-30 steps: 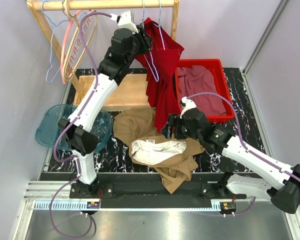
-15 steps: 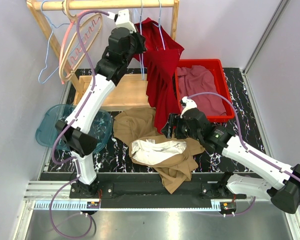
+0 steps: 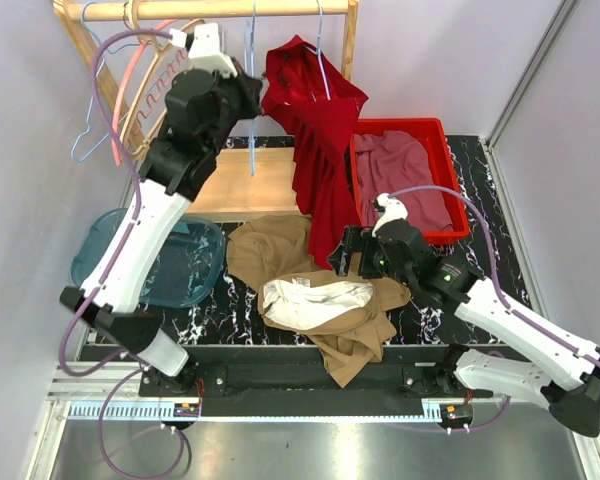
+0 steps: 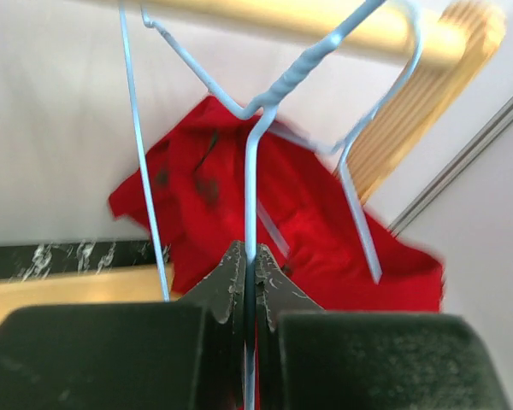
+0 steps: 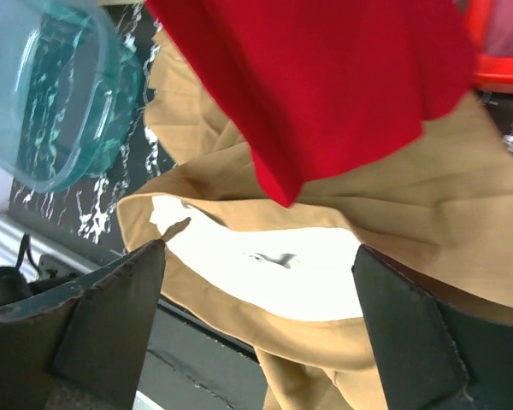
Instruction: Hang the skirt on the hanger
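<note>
Overhead camera looks down from behind; both close wrist cameras share the red garment (image 3: pixel 325 150).

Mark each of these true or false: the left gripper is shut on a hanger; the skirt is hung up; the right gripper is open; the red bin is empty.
1. The left gripper is shut on the light blue wire hanger. True.
2. The tan fabric skirt hangs on that hanger. False: it lies crumpled on the black marbled table.
3. The right gripper is open over the skirt. True.
4. The red plastic bin is empty. False: it holds a dusty pink cloth.
</note>
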`<state>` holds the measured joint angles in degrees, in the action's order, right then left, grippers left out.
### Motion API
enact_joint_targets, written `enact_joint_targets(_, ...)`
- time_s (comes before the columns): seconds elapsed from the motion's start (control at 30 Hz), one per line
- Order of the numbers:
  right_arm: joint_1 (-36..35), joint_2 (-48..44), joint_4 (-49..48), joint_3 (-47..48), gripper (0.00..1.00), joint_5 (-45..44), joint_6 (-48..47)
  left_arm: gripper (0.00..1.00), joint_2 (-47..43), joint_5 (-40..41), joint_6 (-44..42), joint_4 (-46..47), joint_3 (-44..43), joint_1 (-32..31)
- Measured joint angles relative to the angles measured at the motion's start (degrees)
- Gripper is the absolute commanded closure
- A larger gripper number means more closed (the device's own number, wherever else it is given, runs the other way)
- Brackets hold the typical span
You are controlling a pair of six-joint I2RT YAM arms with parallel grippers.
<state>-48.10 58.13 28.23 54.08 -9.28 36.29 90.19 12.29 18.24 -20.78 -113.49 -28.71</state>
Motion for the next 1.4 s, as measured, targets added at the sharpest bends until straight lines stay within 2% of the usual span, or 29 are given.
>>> enact_joint_targets(0.1, 0.00, -2.03, 2.08, -0.02, 0.01, -2.27, 0.00, 1.00, -5.53, -0.31, -0.35, -1.55, 7.76, -0.02)
enact_joint_targets(0.23, 0.04, -5.03, 5.11, -0.26, 0.12, -5.49, 0.04, 1.00, -15.61, -3.13, -0.20, -5.51, 20.02, -0.09)
enact_joint_targets(0.27, 0.04, -5.77, 5.95, -0.61, 0.20, -6.45, 0.13, 1.00, -18.80, -4.35, 0.04, -6.03, 23.39, -0.09)
enact_joint_targets(0.33, 0.04, -6.78, 7.06, -1.81, 0.29, -7.50, 0.48, 1.00, -25.35, -6.86, 0.85, -7.93, 29.44, -0.11)
enact_joint_targets(0.37, 0.04, -7.17, 7.65, -2.47, 0.38, -7.76, 0.68, 1.00, -28.89, -8.31, 1.31, -8.72, 32.20, -0.11)
enact_joint_targets(0.5, 0.07, -8.37, 10.05, -6.01, 0.57, -7.78, 2.21, 1.00, -41.18, -15.63, 4.37, -11.19, 40.85, -0.11)
enact_joint_targets(0.57, 0.04, -8.48, 11.06, -6.88, 0.57, -7.43, 2.73, 1.00, -46.05, -20.48, 5.70, -12.31, 44.24, -0.11)
enact_joint_targets(0.67, 0.09, -8.57, 11.47, -6.99, 0.50, -6.08, 3.08, 1.00, -50.36, -27.02, 7.48, -13.75, 47.60, -0.24)
enact_joint_targets(0.7, 0.09, -8.59, 11.47, -6.99, 0.44, -5.68, 3.08, 1.00, -51.32, -28.98, 8.07, -14.08, 48.81, -0.26)
enact_joint_targets(0.73, 0.09, -8.55, 11.47, -6.99, 0.42, -5.01, 3.04, 1.00, -52.00, -30.36, 8.46, -14.32, 49.90, -0.26)
enact_joint_targets(0.83, 0.11, -7.54, 11.41, -6.95, 0.40, -3.43, 2.80, 1.00, -54.73, -35.15, 9.38, -15.85, 54.55, -0.26)
enact_joint_targets(0.97, 0.11, -3.52, 10.67, -6.88, 0.40, -1.46, 2.58, 1.00, -57.27, -41.00, 9.90, -17.44, 60.65, -0.33)
enact_joint_targets(1.2, 0.11, 2.54, 9.73, -6.80, 0.41, 0.57, 2.47, 1.00, -60.04, -46.12, 10.10, -20.22, 68.67, -0.68)
enact_joint_targets(1.4, 0.11, 6.14, 8.07, -6.80, 0.50, 1.53, 3.28, 1.00, -60.94, -49.16, 9.60, -20.31, 70.55, -0.98)
